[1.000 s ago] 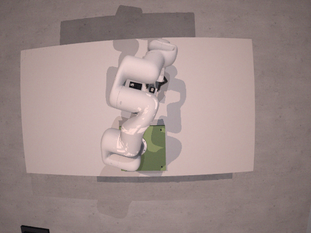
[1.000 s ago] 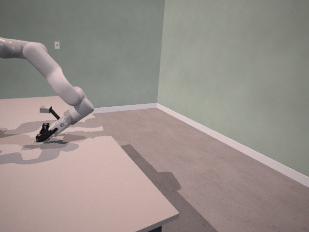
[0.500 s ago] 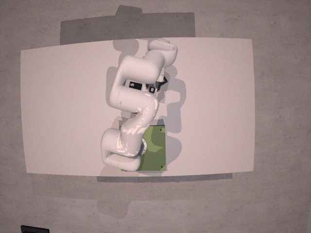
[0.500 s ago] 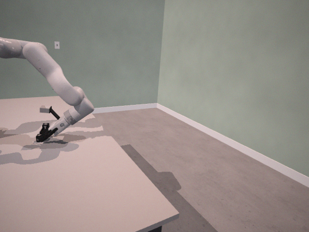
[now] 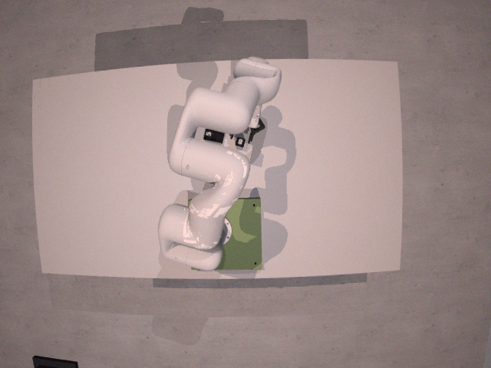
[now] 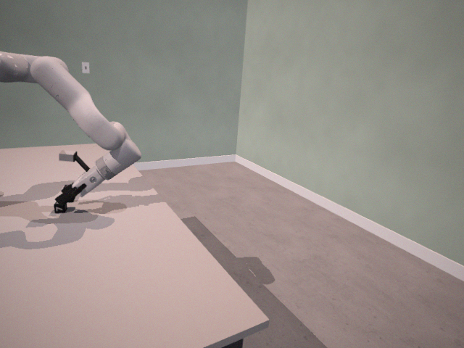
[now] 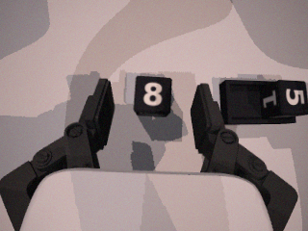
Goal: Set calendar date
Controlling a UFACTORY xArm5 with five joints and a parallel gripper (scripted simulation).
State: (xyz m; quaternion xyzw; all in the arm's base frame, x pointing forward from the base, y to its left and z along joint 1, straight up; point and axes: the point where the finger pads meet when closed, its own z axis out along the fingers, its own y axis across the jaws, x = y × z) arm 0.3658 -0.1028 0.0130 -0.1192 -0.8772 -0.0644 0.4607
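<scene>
Outside the tray (image 5: 220,140) (image 7: 245,118), on the tabletop (image 5: 333,166) (image 6: 142,273) (image 7: 29,91): one black cube (image 5: 239,142) (image 6: 59,207) (image 7: 152,96), showing a white 8, sitting between the spread, unclamped jaws of the gripper (image 5: 253,136) (image 6: 62,200) (image 7: 153,94). Beside it: the black tray, lying flat, holding a second cube (image 5: 214,136) (image 7: 292,98) marked 5 at one end.
</scene>
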